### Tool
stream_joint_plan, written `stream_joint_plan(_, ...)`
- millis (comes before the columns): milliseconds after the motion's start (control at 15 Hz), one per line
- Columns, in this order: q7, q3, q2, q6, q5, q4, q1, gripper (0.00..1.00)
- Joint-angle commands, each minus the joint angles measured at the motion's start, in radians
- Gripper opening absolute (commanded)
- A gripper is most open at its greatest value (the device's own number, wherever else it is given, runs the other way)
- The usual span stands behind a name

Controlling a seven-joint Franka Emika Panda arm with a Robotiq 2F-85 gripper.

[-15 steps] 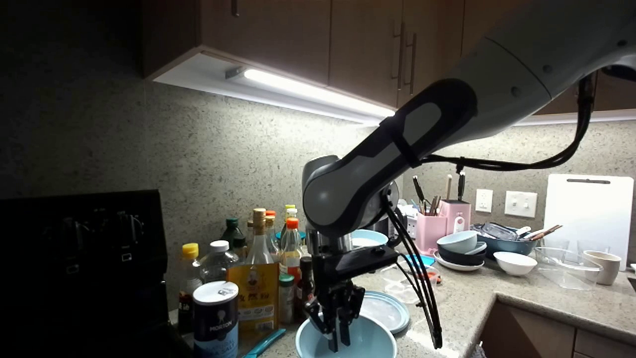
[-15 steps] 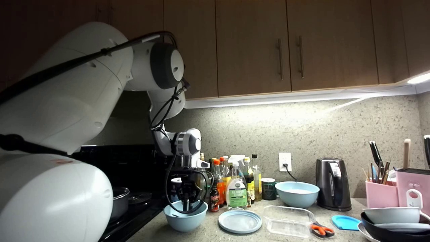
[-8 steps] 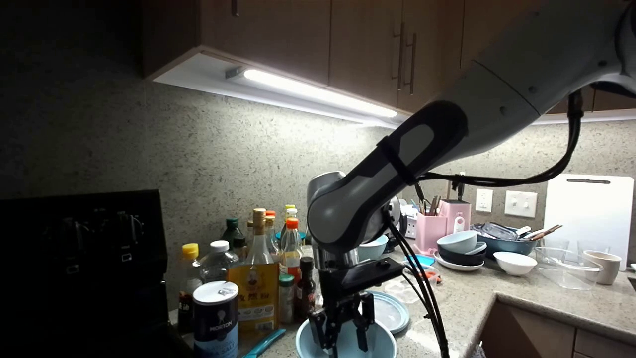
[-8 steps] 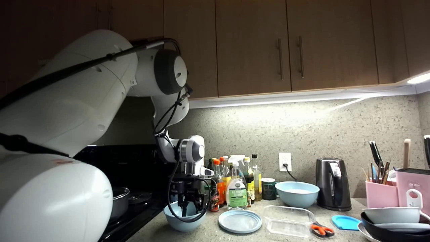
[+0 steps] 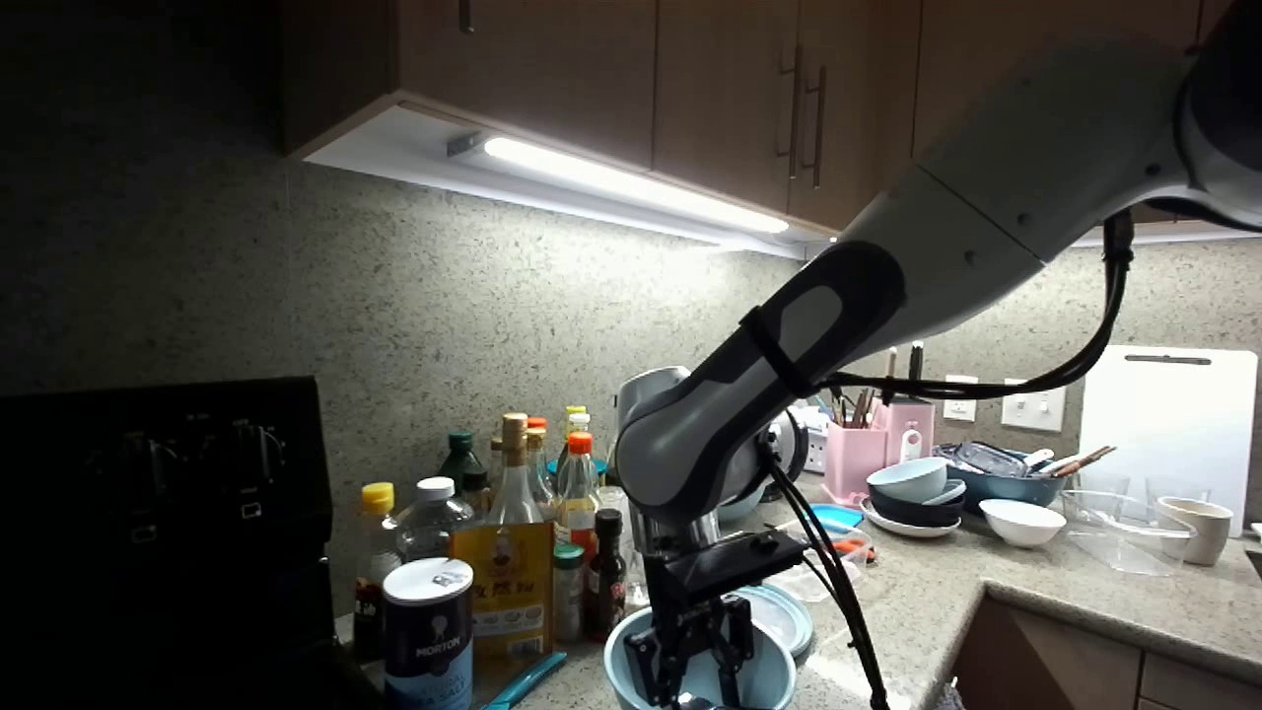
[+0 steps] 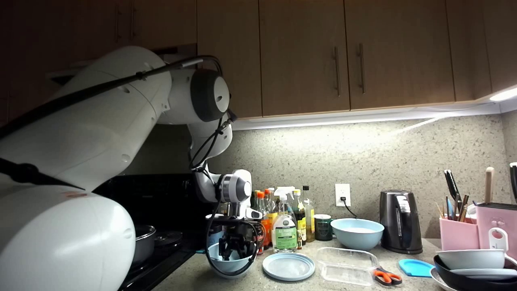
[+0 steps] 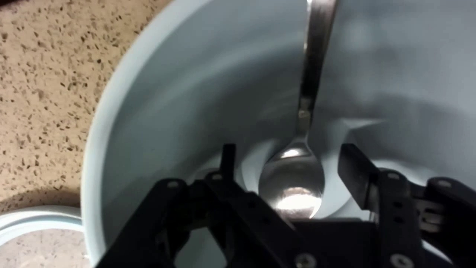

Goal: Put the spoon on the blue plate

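Note:
The metal spoon (image 7: pixel 293 175) lies in a light blue bowl (image 7: pixel 95 149), its handle rising along the wall and its head at the bottom. The handle's end is out of the wrist view. The bowl also shows in both exterior views (image 5: pixel 623 659) (image 6: pixel 230 266). My gripper (image 7: pixel 288 163) is open inside the bowl, a finger on each side of the spoon's head, with gaps to it. It also shows in both exterior views (image 5: pixel 687 680) (image 6: pixel 236 254). The pale blue plate (image 6: pixel 288 266) lies flat beside the bowl; its edge shows in the wrist view (image 7: pixel 41 219).
Bottles, a spray bottle (image 6: pixel 285 230) and a salt canister (image 5: pixel 428 631) stand behind and beside the bowl. A clear plastic container (image 6: pixel 347 268) and orange scissors (image 6: pixel 387 276) lie past the plate. A teal-handled item (image 5: pixel 527 680) lies near the bowl. The stove (image 6: pixel 169 250) borders the counter.
My gripper has opened from nearly shut and moved lower in the bowl, towards the plate. The bowl has shifted slightly towards the plate.

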Motion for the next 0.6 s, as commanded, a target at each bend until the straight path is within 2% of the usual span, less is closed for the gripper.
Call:
stream_joint_plan(0, 0.014, 0.0, 0.016, -0.02, 0.026, 0.024, -0.003, 0.4)
stream_joint_plan(200, 0.017, -0.001, 0.012, -0.015, 0.019, 0.028, 0.004, 0.21)
stream_joint_plan(267, 0.019, -0.001, 0.008, -0.014, 0.016, 0.027, 0.007, 0.18)
stream_joint_plan(533, 0.025, 0.003, -0.024, -0.009, 0.005, 0.008, 0.025, 0.18)
